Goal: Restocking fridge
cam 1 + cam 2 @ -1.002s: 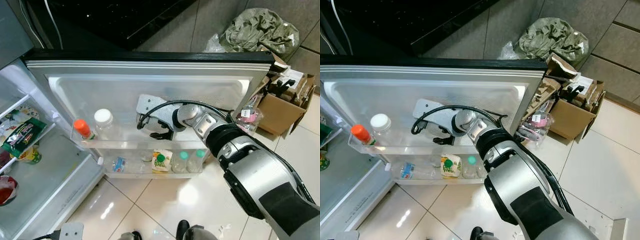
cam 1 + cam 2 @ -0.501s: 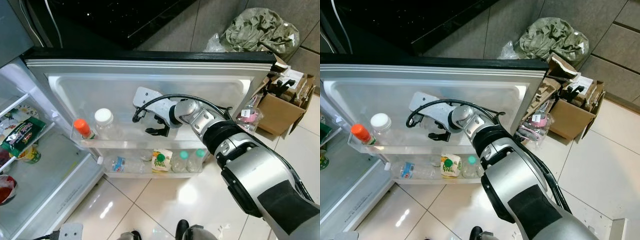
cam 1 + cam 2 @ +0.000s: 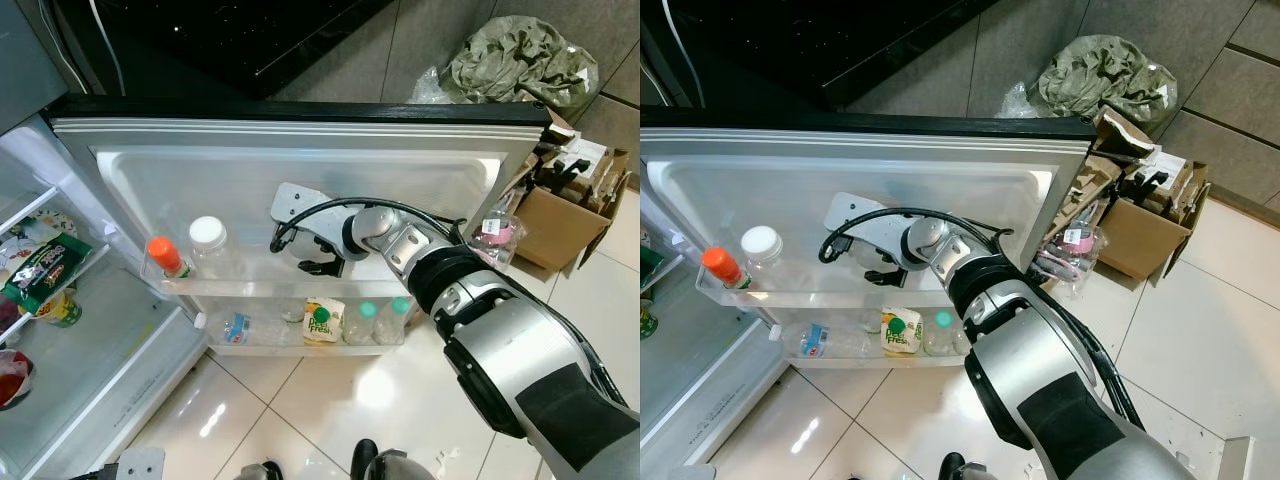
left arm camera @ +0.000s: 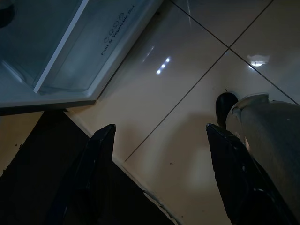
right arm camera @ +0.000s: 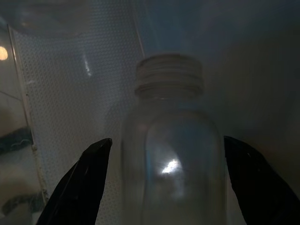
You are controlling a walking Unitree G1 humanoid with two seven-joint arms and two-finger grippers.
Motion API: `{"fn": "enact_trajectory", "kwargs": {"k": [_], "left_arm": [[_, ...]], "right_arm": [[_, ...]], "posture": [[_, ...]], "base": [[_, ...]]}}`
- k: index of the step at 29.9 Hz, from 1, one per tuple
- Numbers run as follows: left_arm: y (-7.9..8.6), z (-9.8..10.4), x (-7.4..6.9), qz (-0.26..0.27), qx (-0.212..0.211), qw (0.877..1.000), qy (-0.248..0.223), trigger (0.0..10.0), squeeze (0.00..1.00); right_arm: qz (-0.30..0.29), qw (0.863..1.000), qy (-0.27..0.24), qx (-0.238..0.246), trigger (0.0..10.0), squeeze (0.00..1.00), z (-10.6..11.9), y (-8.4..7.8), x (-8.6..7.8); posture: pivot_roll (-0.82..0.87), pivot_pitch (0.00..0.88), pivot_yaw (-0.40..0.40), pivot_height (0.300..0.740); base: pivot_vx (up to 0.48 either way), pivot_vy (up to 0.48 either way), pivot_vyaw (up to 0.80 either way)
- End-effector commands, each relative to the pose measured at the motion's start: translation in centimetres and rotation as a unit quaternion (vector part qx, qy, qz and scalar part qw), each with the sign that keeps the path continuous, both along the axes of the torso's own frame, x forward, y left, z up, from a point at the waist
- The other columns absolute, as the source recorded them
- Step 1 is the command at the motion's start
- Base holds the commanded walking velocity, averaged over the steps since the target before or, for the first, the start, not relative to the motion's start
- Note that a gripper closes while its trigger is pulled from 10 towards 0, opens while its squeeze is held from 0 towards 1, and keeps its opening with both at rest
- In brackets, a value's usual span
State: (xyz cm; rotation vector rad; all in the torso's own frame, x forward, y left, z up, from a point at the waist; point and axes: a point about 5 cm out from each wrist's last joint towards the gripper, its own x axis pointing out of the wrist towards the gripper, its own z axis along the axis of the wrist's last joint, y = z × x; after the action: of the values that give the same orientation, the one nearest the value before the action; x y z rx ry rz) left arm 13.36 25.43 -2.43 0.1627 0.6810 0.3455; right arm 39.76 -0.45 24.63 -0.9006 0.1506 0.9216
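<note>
Six bottles (image 3: pixel 207 245), one carton (image 3: pixel 321 321).

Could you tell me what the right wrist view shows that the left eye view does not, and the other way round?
The right wrist view shows, close up, a clear bottle with a ribbed cap between the right tool's spread fingers. The left eye view shows the open fridge door, an orange-capped bottle and a white-capped bottle on its upper shelf, a carton and bottles below, and a cardboard box. Both show the right tool at the door shelf.
</note>
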Motion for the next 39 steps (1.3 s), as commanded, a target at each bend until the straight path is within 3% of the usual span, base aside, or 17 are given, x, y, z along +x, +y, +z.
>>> {"fn": "enact_trajectory", "kwargs": {"k": [1,3,4,5,6,7,8,21,22,27,30,31,32,37,39], "left_arm": [[-0.1,-0.9,-1.5,0.013,-0.007,1.0,0.027,10.0,0.0],[-0.1,-0.9,-1.5,0.013,-0.007,1.0,0.027,10.0,0.0],[-0.1,-0.9,-1.5,0.014,-0.007,1.0,0.027,10.0,0.0],[-0.1,-0.9,-1.5,0.014,-0.007,1.0,0.027,10.0,0.0],[-0.1,-0.9,-1.5,0.014,-0.007,1.0,0.027,10.0,0.0],[-0.1,-0.9,-1.5,0.014,-0.007,1.0,0.027,10.0,0.0],[-0.1,-0.9,-1.5,0.014,-0.007,1.0,0.027,10.0,0.0],[-0.1,-1.1,-1.4,0.013,-0.008,1.0,0.027,10.0,0.0],[-0.2,-1.1,-1.4,0.013,-0.008,1.0,0.027,10.0,0.0],[-0.3,-1.1,-1.2,0.013,-0.009,1.0,0.026,10.0,0.0],[-0.3,-1.3,-1.2,0.01,-0.01,1.0,0.028,10.0,0.0],[-0.3,-1.3,-1.2,0.01,-0.01,1.0,0.028,10.0,0.0],[-0.3,-1.4,-1.1,0.006,-0.01,0.999,0.032,10.0,0.0],[-0.3,-1.5,-0.9,-0.002,-0.01,0.999,0.034,10.0,0.0],[-0.4,-1.5,-0.4,-0.009,-0.01,0.999,0.032,10.0,0.0]], "right_arm": [[-0.003,1.0,0.01,-0.002,10.0,0.0,-0.5,0.0,-0.1],[-0.003,1.0,0.009,-0.002,10.0,0.0,-0.4,0.0,-0.1],[-0.002,1.0,0.008,-0.001,9.0,0.0,-0.4,0.1,-0.1],[-0.002,1.0,0.008,-0.001,9.0,0.0,-0.4,0.1,-0.1],[-0.001,1.0,0.007,0.002,3.8,0.0,-0.3,0.2,-0.1],[-0.001,1.0,0.007,0.002,3.8,0.0,-0.3,0.2,-0.1],[0.0,1.0,0.007,0.003,0.0,0.0,-0.3,0.2,-0.1],[-0.003,1.0,0.001,0.002,0.0,0.0,-0.2,0.1,0.0],[-0.003,1.0,-0.004,0.01,10.0,0.0,0.1,0.2,0.0],[0.004,0.998,-0.014,0.058,10.0,0.0,1.6,0.5,0.1],[0.007,0.988,-0.027,0.15,10.0,0.0,3.9,0.4,0.2],[0.007,0.988,-0.027,0.15,10.0,0.0,3.9,0.4,0.2],[0.002,0.98,-0.055,0.193,10.0,0.0,5.5,0.3,0.3],[-0.019,0.962,-0.093,0.257,10.0,0.0,7.5,0.6,0.3],[-0.053,0.951,-0.123,0.278,10.0,0.0,7.9,1.2,0.3]], "posture": [[0.07,0.348,-0.063,0.71],[0.07,0.348,-0.063,0.71],[0.07,0.346,-0.064,0.71],[0.07,0.346,-0.064,0.71],[0.07,0.344,-0.064,0.71],[0.07,0.344,-0.064,0.71],[0.07,0.344,-0.064,0.71],[0.07,0.337,-0.062,0.71],[0.07,0.331,-0.061,0.71],[0.07,0.324,-0.061,0.71],[0.05,0.317,-0.049,0.71],[0.05,0.317,-0.049,0.71],[0.03,0.313,-0.039,0.71],[0.02,0.309,-0.032,0.71],[0.02,0.306,-0.022,0.71]], "base": [[0.0,0.0,0.0],[0.0,0.0,0.0],[0.0,0.0,0.0],[0.0,0.0,0.0],[0.0,0.0,0.0],[0.0,0.0,0.0],[0.0,0.0,0.0],[0.0,0.0,0.0],[0.0,0.0,0.0],[0.0,0.0,0.0],[0.0,0.0,0.0],[0.0,0.0,0.0],[0.0,0.0,0.0],[0.0,0.0,0.0],[0.0,0.0,0.0]]}}
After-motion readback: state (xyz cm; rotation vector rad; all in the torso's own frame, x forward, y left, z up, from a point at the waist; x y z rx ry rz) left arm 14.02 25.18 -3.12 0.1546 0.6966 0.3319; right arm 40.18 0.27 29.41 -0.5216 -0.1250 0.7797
